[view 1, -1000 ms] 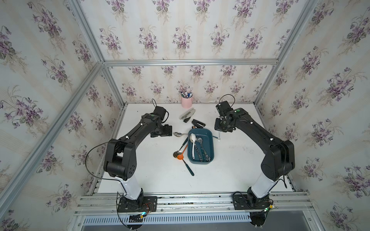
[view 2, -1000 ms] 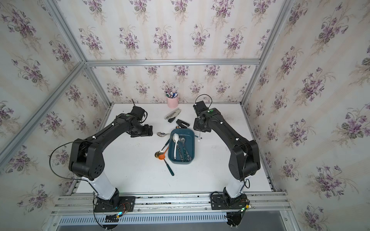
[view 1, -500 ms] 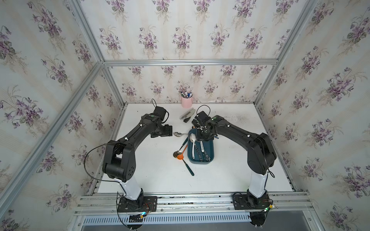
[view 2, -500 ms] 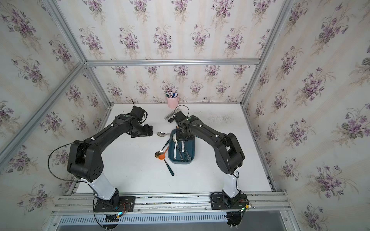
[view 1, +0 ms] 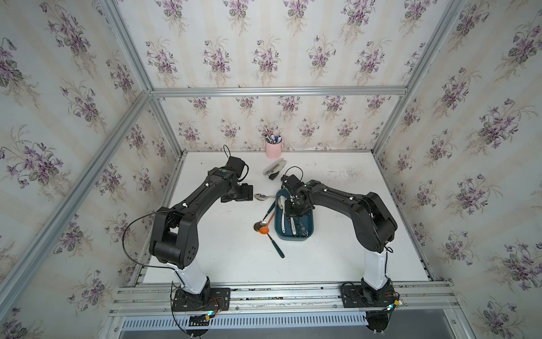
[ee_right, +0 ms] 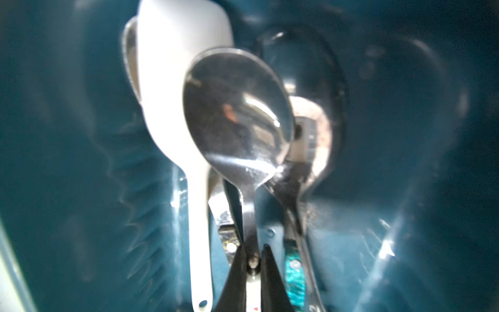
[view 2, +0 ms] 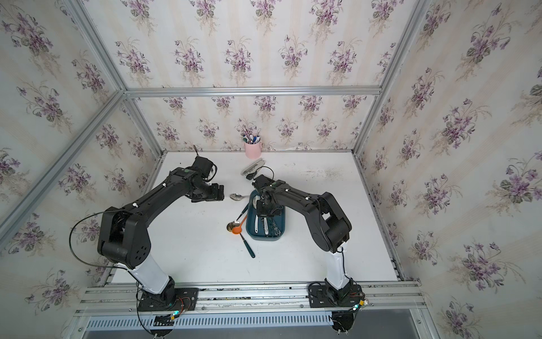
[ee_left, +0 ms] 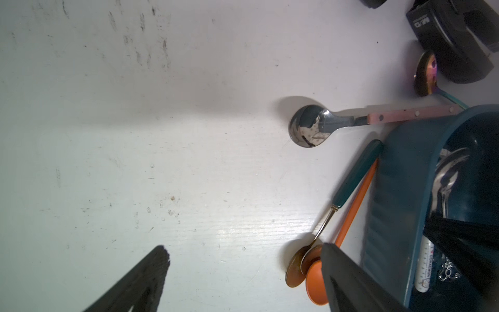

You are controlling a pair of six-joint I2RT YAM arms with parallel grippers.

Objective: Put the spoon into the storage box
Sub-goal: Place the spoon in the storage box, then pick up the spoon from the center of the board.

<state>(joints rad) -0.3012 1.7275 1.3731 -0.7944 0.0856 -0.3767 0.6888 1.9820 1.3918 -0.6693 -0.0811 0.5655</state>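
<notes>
The fingers (ee_right: 235,283) of the right gripper (ee_right: 252,259) are pressed almost together, pinching the thin handle of the spoon (ee_right: 237,113). Its steel bowl reaches out ahead of the tips inside the dark teal storage box (ee_right: 405,135), just beside a white spoon (ee_right: 175,81) (too blurred to tell whether it rests on the cutlery beneath). The fingers (ee_left: 140,281) of the left gripper (ee_left: 245,250) are spread wide and hold nothing, with bare table (ee_left: 135,135) between them and a pink-handled spoon (ee_left: 310,127) lying beyond the tips, outside the box.

robot lab cell: aluminium frame (view 1: 278,91), wallpapered panels (view 1: 264,44).
</notes>
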